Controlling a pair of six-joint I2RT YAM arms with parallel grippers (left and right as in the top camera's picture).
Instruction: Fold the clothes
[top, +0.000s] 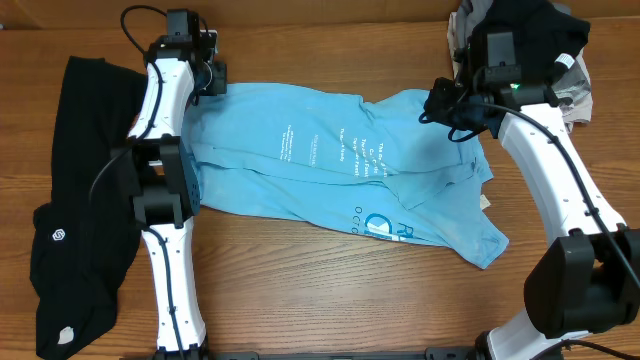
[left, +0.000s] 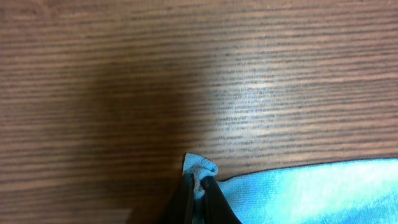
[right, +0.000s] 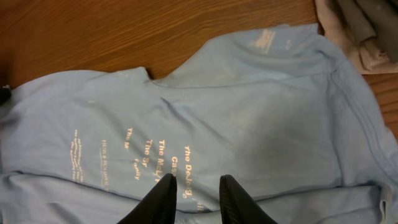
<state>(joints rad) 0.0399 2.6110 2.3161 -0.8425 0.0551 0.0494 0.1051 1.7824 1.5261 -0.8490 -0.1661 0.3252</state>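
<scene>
The clothes' light blue T-shirt (top: 330, 160) lies spread and creased across the middle of the table, its white lettering facing up. My left gripper (top: 207, 78) is at the shirt's far left corner. In the left wrist view it (left: 200, 182) is shut on a small fold of the blue edge (left: 323, 193). My right gripper (top: 437, 103) hovers over the shirt's far right part. Its fingers (right: 198, 186) stand apart above the lettered cloth (right: 249, 112) with nothing between them. A long black garment (top: 75, 200) with a small white logo lies at the left.
A heap of dark and grey garments (top: 530, 35) sits at the far right corner, and its edge (right: 360, 31) shows in the right wrist view. Bare wooden table (top: 350, 290) runs along the near side. The left arm reaches between the black garment and the shirt.
</scene>
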